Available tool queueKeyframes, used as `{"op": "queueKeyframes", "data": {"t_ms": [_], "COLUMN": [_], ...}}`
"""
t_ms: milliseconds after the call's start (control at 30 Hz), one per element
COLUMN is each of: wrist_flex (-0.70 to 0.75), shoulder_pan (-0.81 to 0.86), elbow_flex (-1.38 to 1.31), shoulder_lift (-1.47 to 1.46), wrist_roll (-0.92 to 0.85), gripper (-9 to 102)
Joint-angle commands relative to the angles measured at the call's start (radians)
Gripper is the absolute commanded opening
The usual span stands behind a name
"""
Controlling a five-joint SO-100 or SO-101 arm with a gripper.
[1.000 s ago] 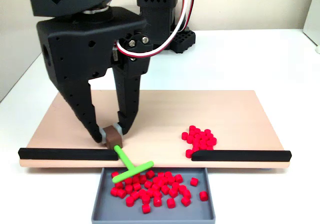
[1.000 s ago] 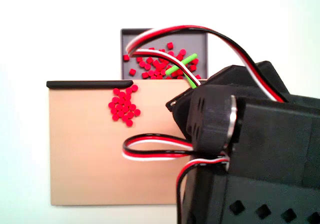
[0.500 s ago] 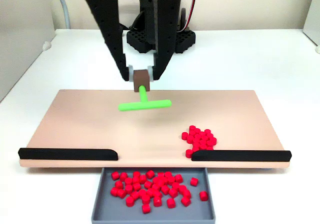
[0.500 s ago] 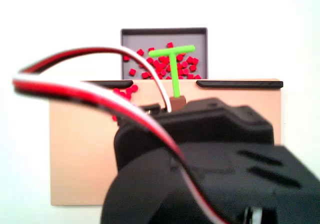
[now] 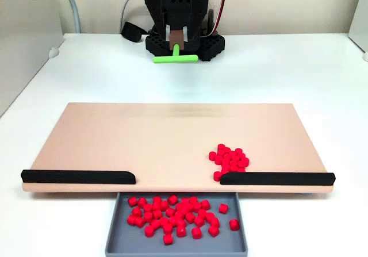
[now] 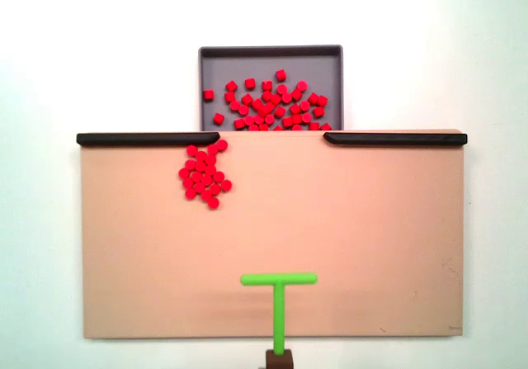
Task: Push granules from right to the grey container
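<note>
In a fixed view, the gripper (image 5: 175,35) sits far behind the tan board (image 5: 144,139), its fingers apparently closed on a brown block (image 5: 176,36) carrying the green T-shaped stick (image 5: 175,57). Granules (image 5: 229,159) cluster on the board's front right; more fill the grey container (image 5: 176,244) below its front edge. In another fixed view, the stick (image 6: 279,303) overhangs the board's (image 6: 371,237) near edge, granules (image 6: 204,173) beside a black strip (image 6: 147,139), the container (image 6: 271,53) beyond.
</note>
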Motion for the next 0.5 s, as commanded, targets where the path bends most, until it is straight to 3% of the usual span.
{"op": "queueKeyframes", "data": {"t_ms": [0,467], "wrist_flex": [-0.006,-0.005], "shoulder_pan": [-0.005,-0.008], "elbow_flex": [0.052,0.067], "shoulder_lift": [0.098,0.086], "wrist_roll": [0.006,0.012], "gripper": [0,0]}}
